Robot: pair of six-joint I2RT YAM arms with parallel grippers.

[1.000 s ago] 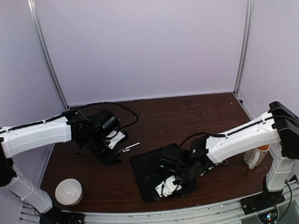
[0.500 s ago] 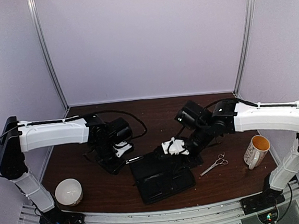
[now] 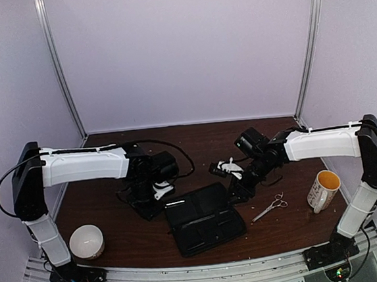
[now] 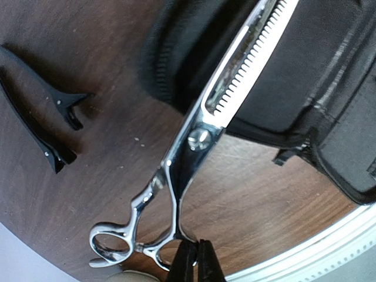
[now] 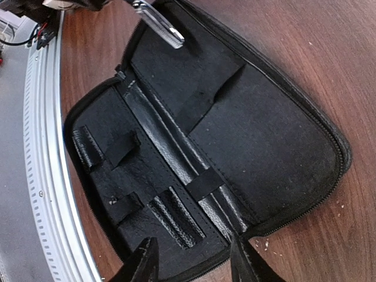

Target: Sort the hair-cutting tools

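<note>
- Left gripper (image 4: 192,254): fingers are pressed fully together on the handle of the toothed scissors (image 4: 197,132), next to their ring loops.
- Toothed scissors: held above the wood left of centre of the tabletop (image 3: 195,140). The blades are closed and the tip reaches over the far-left edge of the case (image 5: 264,147).
- Case: black, unzipped and laid open flat at the middle of the tabletop, close to the near edge. The pockets and elastic loops seen in the right wrist view hold nothing.
- Right gripper (image 5: 192,241): fingers are spread moderately wide with nothing between them. It hangs over the far-right part of the case.
- Plain scissors (image 3: 271,207): lying flat on the wood just right of the case, between it and the mug (image 3: 323,190), touching neither.
- Two black clips (image 4: 50,154): lying side by side on bare wood near the case corner, apart from the held scissors. In the top view the left arm hides them.
- Mug: upright near the right edge.
- White bowl (image 3: 86,241): at the near-left corner.
</note>
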